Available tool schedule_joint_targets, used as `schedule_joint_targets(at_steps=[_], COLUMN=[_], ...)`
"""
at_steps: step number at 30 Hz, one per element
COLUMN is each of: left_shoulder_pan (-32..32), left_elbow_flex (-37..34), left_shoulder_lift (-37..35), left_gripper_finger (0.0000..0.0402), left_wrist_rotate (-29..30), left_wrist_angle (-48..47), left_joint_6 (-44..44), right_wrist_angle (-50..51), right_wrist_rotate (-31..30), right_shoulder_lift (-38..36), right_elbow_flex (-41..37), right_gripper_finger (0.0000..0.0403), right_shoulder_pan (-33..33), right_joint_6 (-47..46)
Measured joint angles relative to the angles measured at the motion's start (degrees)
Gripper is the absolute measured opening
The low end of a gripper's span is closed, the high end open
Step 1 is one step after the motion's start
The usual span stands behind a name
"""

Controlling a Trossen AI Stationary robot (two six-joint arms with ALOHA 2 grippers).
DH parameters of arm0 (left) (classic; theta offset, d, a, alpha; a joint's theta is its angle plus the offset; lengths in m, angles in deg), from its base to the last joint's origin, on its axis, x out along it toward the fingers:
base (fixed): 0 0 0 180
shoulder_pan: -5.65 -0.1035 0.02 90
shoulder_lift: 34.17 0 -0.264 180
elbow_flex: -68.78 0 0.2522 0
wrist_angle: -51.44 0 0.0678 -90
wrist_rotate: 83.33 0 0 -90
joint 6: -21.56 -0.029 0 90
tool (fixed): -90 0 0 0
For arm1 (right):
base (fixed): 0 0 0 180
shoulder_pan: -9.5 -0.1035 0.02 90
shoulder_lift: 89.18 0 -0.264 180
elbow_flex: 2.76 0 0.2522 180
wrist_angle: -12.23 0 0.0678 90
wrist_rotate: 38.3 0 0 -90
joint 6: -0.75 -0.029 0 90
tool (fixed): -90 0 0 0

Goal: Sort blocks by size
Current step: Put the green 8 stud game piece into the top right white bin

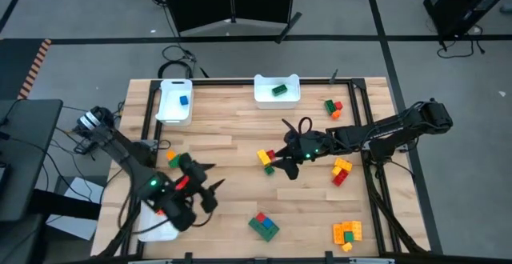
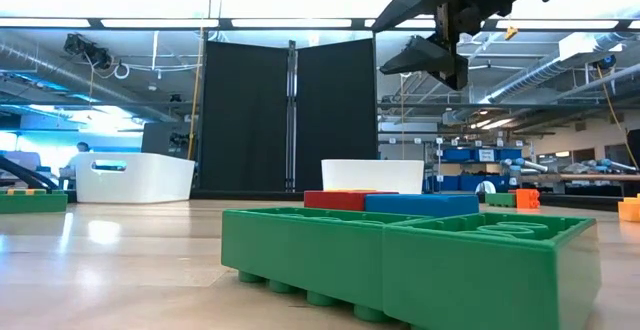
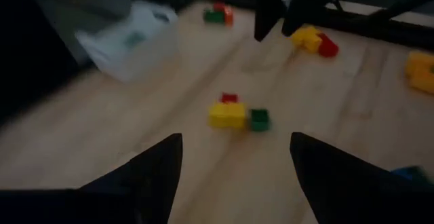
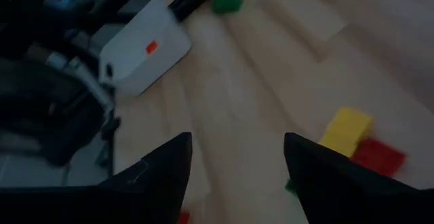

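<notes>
Studded bricks lie in clusters on the wooden table. A yellow, red and green cluster (image 1: 266,159) lies mid-table and also shows in the left wrist view (image 3: 236,113) and the right wrist view (image 4: 356,140). My right gripper (image 1: 282,158) hangs open and empty just right of it, raised above the table (image 2: 440,45). My left gripper (image 1: 214,176) is open and empty at the near left, its fingers pointing toward that cluster (image 3: 234,156). A green, blue and red cluster (image 1: 262,226) rests near the front edge (image 2: 410,255).
Three white trays: far left (image 1: 174,104) with a blue brick, far middle (image 1: 276,90) with a green brick, near left (image 4: 146,47) with a red brick. Other clusters lie at far right (image 1: 332,108), right (image 1: 342,170), near right (image 1: 346,232) and left (image 1: 170,158).
</notes>
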Motion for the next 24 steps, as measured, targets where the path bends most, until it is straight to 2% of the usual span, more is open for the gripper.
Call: schedule_joint_targets(at_steps=[3, 8, 13, 19, 24], left_shoulder_pan=[-4.1, -9.2, -13.0, -14.1, -16.0], left_elbow_flex=[0.0, 0.0, 0.0, 0.0, -0.7], left_shoulder_lift=[0.4, 2.6, 4.8, 5.6, 5.5], left_gripper_finger=[0.0282, 0.0275, 0.025, 0.0223, 0.0211], left_wrist_rotate=[-6.0, -10.8, -12.1, -10.8, -13.4], left_wrist_angle=[6.8, 17.9, 17.8, 19.7, 21.0], left_joint_6=[-5.9, -18.9, -24.1, -30.2, -35.4], right_wrist_angle=[0.7, 4.9, 16.4, 36.4, 44.5], right_wrist_rotate=[3.0, 5.3, 6.1, -1.6, -7.3], right_shoulder_lift=[-0.1, -0.1, -0.1, -0.1, -0.1], right_elbow_flex=[0.0, 0.0, 3.4, 12.1, 17.2], right_gripper_finger=[0.0242, 0.0236, 0.0236, 0.0235, 0.0235], right_shoulder_pan=[0.0, 0.0, -0.4, -1.1, 0.2], right_joint_6=[0.4, -0.4, -2.2, -2.4, -5.3])
